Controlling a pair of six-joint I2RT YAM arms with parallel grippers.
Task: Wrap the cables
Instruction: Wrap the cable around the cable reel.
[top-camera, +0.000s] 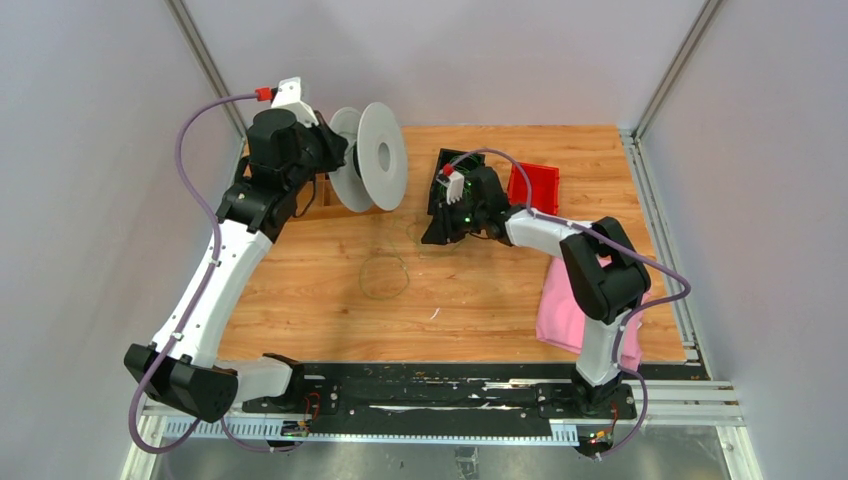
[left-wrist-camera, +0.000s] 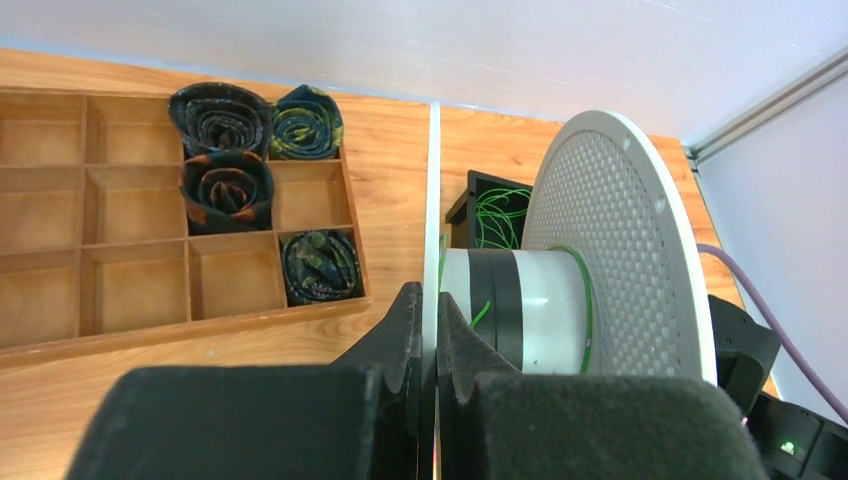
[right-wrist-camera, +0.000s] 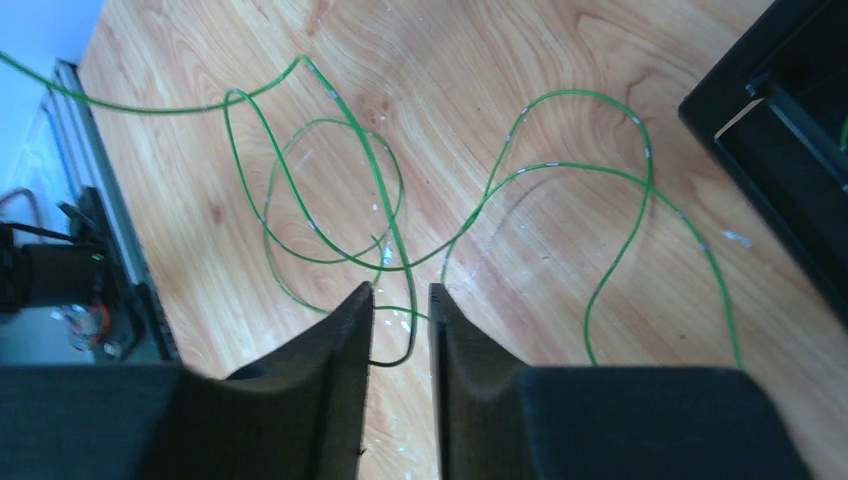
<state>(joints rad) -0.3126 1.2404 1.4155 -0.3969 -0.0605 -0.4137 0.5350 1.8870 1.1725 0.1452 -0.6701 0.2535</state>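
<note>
Spool pinned at upper left, loose wire being picked off the bench

The left tool (left-wrist-camera: 428, 330) is clamped on the grey spool's (left-wrist-camera: 620, 240) thin flange, probably to steady it for winding. The cables (right-wrist-camera: 386, 252) sprawl in green loops mid-frame on the bench (right-wrist-camera: 560, 60). The right tool (right-wrist-camera: 400, 300) hovers over them, narrowly parted, one strand between its fingers.

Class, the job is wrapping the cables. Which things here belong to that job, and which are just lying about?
Belong: cables; grey spool; left gripper, shut on the spool's flange; right gripper, open around a cable.
Lying about: pink cloth; red bin; wooden tray; rolled dark bundles.
</note>
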